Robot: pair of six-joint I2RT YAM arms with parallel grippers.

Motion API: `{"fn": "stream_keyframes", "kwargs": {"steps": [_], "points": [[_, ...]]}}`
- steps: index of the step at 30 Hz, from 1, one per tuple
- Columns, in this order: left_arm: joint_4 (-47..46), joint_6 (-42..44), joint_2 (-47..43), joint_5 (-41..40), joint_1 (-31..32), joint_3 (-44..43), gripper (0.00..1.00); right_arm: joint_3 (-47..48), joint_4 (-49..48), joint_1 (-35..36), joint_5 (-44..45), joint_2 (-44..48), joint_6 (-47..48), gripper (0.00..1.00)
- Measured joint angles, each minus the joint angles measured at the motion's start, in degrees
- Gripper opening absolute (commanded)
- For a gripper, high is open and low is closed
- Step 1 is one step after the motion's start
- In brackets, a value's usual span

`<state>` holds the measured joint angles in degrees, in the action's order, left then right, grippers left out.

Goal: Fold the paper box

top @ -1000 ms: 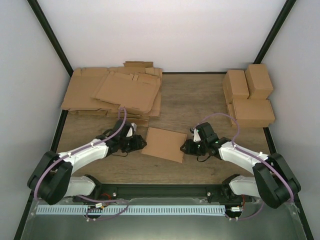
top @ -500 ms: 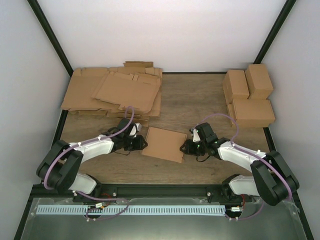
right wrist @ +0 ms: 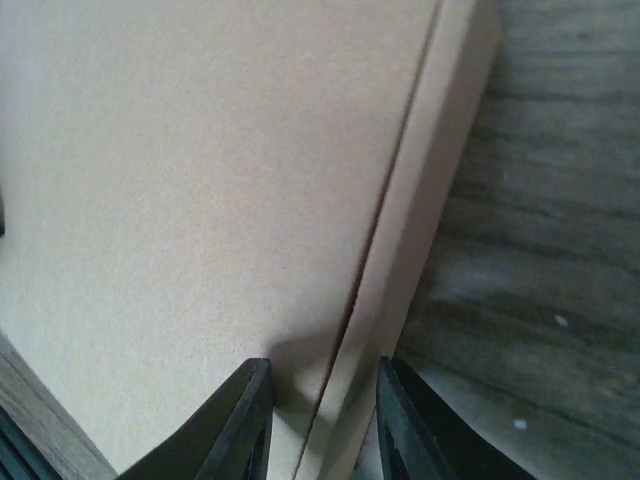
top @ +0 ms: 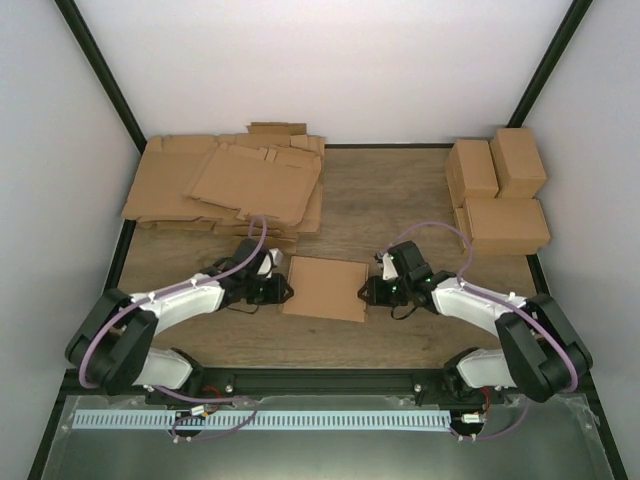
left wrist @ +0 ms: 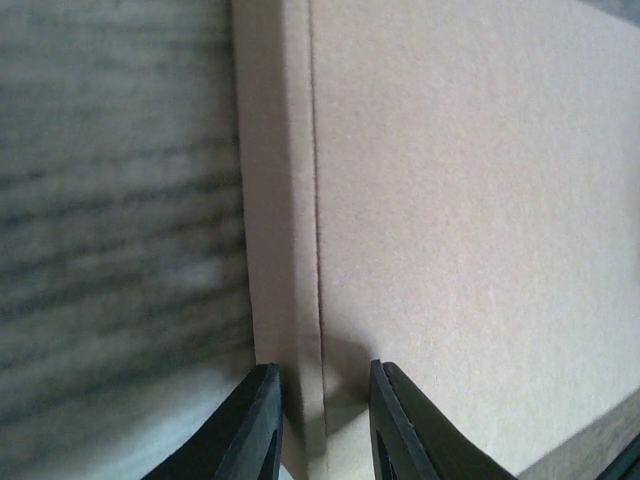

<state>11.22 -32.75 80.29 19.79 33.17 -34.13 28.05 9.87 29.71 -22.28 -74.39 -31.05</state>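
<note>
The paper box lies folded shut on the wooden table between the two arms. My left gripper is at its left edge and my right gripper at its right edge. In the left wrist view the paper box fills the right side, and the left gripper has closed in around its narrow creased edge strip. In the right wrist view the paper box fills the left side, and the right gripper straddles that side's edge strip the same way. What lies under the box is hidden.
A pile of wide flat cardboard sheets covers the back left of the table. Three folded boxes sit at the back right. A black rail runs along the near edge between the arm bases.
The left gripper's jaws have narrowed onto the box's left edge. The box has turned slightly and now lies squarer to the table. The left arm's elbow has shifted.
</note>
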Motion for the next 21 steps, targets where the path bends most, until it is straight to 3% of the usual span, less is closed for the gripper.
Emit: {"fn": "stream_keyframes", "kwargs": {"steps": [4,6,9,11,15,21], "points": [[1.5,-2.6,-5.0,-0.7,1.1,3.1,0.37,2.9,-0.1,0.0,0.1,-3.5,2.0,0.31],[2.5,-3.5,-7.2,-1.6,1.4,3.6,0.53,4.0,-0.1,0.0,0.2,-4.5,2.8,0.37],[4.0,-4.3,-10.0,-3.7,1.4,3.4,0.65,4.2,0.5,0.1,1.9,-4.3,3.6,0.47],[5.3,-4.5,-11.4,-4.9,1.4,2.7,0.65,4.1,1.5,0.1,3.6,-3.5,3.8,0.48],[5.6,-4.3,-11.8,-6.1,1.2,0.4,0.55,4.1,3.4,0.1,6.6,-0.4,4.1,0.46],[4.9,-2.8,-4.6,-6.6,0.9,-3.0,0.47,4.1,4.3,0.1,7.4,0.8,4.0,0.43]]}}
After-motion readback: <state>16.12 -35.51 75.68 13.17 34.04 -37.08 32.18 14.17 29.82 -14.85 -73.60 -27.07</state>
